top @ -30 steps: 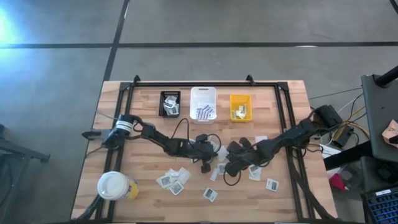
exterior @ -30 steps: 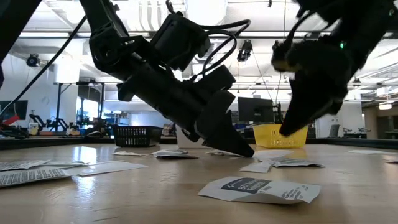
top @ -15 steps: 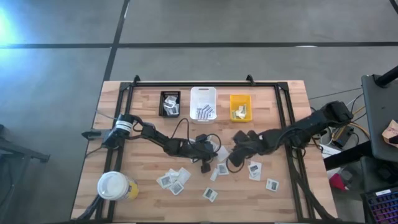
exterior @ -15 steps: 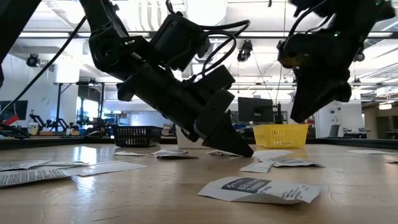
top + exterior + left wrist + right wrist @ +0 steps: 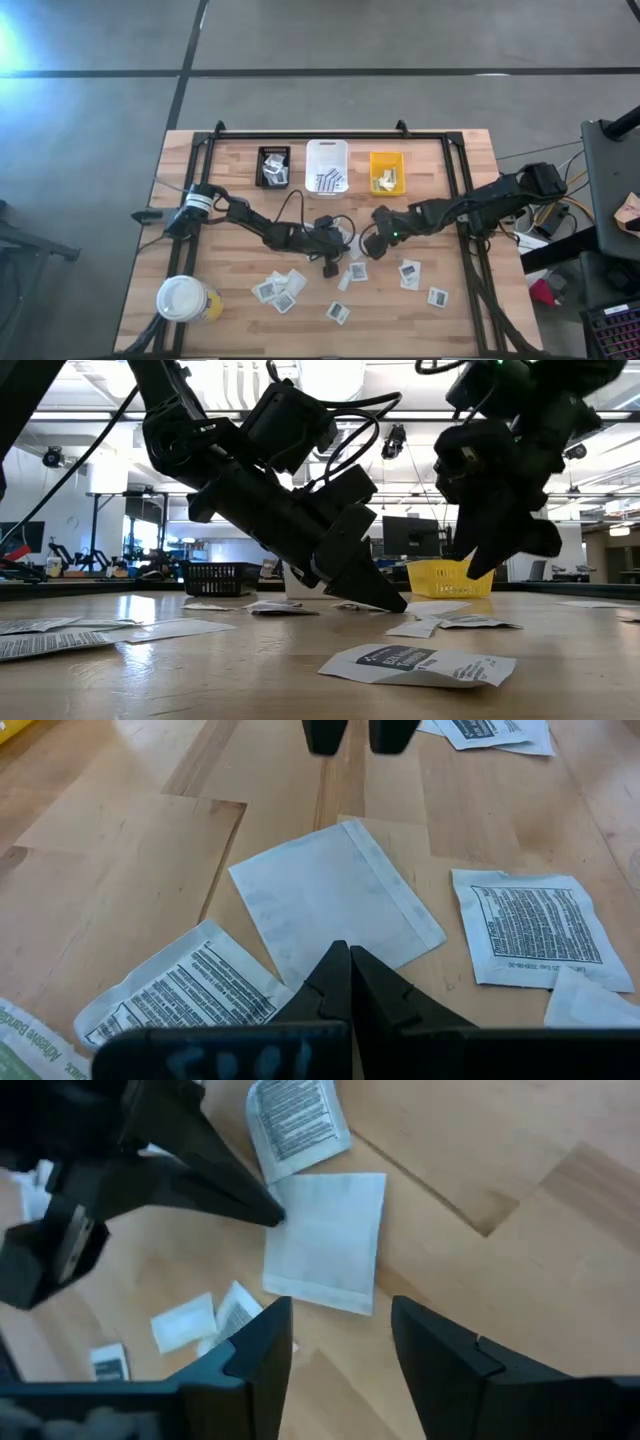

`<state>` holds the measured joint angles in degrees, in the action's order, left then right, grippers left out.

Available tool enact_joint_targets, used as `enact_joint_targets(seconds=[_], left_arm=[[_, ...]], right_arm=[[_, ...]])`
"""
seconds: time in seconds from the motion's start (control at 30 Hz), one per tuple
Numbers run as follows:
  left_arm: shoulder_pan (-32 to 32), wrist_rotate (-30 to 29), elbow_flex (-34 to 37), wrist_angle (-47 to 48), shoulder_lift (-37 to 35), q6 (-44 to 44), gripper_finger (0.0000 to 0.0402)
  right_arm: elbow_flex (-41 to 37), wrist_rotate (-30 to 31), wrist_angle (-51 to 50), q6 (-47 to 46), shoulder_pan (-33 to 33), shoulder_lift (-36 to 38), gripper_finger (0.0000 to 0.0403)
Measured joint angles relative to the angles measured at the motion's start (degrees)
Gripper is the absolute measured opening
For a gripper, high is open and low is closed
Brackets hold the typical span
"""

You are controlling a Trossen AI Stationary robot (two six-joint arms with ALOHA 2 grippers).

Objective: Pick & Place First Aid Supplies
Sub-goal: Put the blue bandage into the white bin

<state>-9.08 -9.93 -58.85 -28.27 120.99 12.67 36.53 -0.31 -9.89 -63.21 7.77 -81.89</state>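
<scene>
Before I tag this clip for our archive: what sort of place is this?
Probably a robotics lab or workshop: a wooden worktable on a concrete floor, computer monitors and equipment benches behind, under an open industrial ceiling.

Wooden table [image 5: 240,325], scattered paper packets [image 5: 281,291], three small bins [image 5: 328,166], white-lidded cup [image 5: 181,298]

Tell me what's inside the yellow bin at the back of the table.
The yellow bin holds a few small pale packets, seen from above. How many they are, or whether anything lies beneath them, cannot be made out.
</scene>
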Motion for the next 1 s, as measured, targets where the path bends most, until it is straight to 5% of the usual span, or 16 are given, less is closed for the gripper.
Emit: enact_joint_targets(seconds=[0.47, 1.0], left_arm=[[-0.2, 0.0, 0.0, 0.0, 0.0, 1.6, 0.0], [-0.3, -0.1, 0.0, 0.0, 0.0, 7.0, 0.0]], right_arm=[[-10.1, -0.3, 16.5, -9.1, -1.1, -0.1, 0.0169], [-12.7, -1.3, 22.9, -14.4, -1.1, -0.1, 0.0168]])
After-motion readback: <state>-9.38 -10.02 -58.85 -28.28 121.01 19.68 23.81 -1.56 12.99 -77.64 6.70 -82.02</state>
